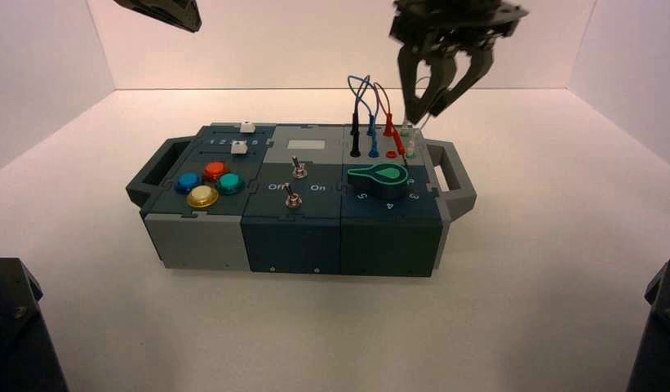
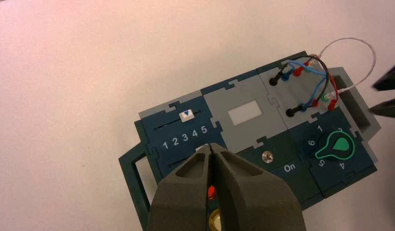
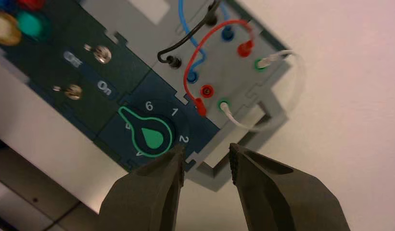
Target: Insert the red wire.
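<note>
The biggest thing is the box (image 1: pixel 303 196), and I read it like a clock with twelve on its far side. My right gripper (image 3: pixel 207 148) is up in the air at about one o'clock, past the wires. Its two fingers are wide apart and there is nothing between them. My left gripper (image 2: pixel 211 146) is up high at about eleven o'clock, shut, with nothing in it. The big dark knob (image 1: pixel 379 180) with the green edge is at three o'clock. Four round buttons (image 1: pixel 215 171) — red, blue, green and yellow — sit together at nine o'clock, and two white sliders (image 1: pixel 239 147) are at ten and eleven. The two little metal switches (image 1: pixel 293 198) are near the middle of the clock. At one to two o'clock there are loops of wire: a black wire (image 3: pixel 185 37), blue wire (image 3: pixel 186 26), a white wire (image 3: pixel 295 82) and the red wire (image 3: pixel 205 41). The white one has both ends in green holes. The red one has its far plug (image 3: pixel 245 48) in a hole, but its near plug (image 3: pixel 200 107) is out — it leans down on the box on the knob's side, just beside the red hole (image 3: pixel 207 91). That little hole has no plug in it.
</note>
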{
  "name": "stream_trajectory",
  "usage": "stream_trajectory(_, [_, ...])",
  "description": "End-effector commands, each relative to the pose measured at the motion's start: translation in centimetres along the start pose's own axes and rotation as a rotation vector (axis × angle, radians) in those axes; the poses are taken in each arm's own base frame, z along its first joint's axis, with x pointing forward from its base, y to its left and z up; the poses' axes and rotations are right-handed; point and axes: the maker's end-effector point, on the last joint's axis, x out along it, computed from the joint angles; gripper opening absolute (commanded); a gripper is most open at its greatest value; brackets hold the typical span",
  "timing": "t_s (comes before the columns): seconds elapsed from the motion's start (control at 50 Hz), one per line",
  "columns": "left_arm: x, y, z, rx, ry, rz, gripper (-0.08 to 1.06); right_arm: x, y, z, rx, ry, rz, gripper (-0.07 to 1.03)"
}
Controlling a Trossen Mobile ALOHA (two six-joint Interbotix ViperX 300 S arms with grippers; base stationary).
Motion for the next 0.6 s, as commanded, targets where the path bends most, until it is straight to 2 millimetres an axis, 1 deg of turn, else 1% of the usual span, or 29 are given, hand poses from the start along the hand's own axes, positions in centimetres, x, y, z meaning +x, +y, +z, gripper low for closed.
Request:
stream_trajectory(0.02, [-0.6, -0.2, 1.4, 0.009, -0.044, -0.005, -0.03, 0.3, 0.3, 2.1, -0.026, 0.02, 0.003, 0.5])
stream_trajectory(0.14, [-0.6, -0.2, 1.4, 0.011, -0.044, -0.003, -0.03, 0.9, 0.4, 2.5, -0.032, 0.051, 0.006, 0.5])
stream_trajectory(0.38, [-0.6, -0.2, 1.5, 0.015, -0.043, -0.003, -0.03, 1.5, 1.0, 3.4, -0.047, 0.073, 0.014, 0.5])
stream_trajectory(0.6, [-0.6, -0.2, 1.6, 0.015, -0.044, -0.003, -0.03, 3.1, 1.0, 3.0, -0.044, 0.125, 0.016, 0.5])
